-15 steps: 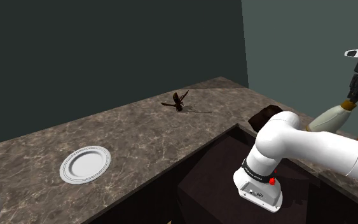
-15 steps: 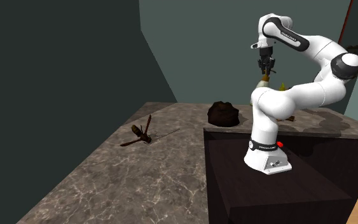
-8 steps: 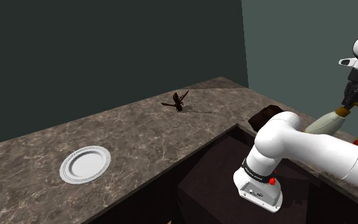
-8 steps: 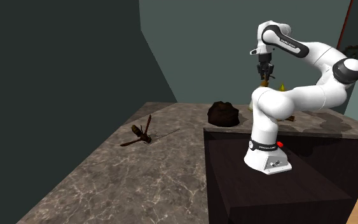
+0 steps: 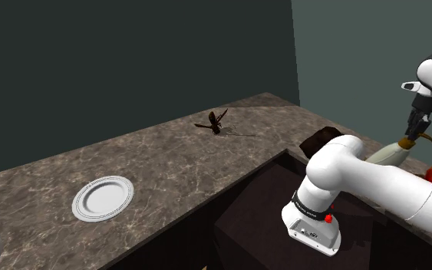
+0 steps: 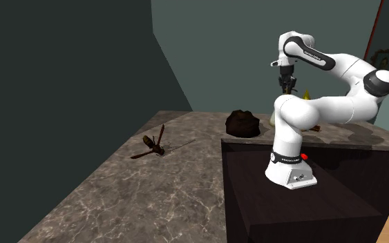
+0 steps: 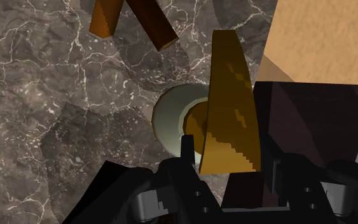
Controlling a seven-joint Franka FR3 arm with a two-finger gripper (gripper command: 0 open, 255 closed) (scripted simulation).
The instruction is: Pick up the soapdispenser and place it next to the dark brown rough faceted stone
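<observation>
The jaws of the gripper [image 7: 228,153] clasp the soap dispenser [image 5: 387,152] by its golden pump head. It hangs tilted over the bench [image 5: 168,165], apart from the stone [image 5: 319,140]. Risk: this narrow hold may let the body swing, slip, or strike the stone on lowering.

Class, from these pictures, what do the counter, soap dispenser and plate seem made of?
The counter: dark brown stone, likely marble, by its pale veins. The soap dispenser: smooth pale body, ceramic or plastic; golden pump, perhaps brass. The plate: plain white, ringed rim; material unclear.
</observation>
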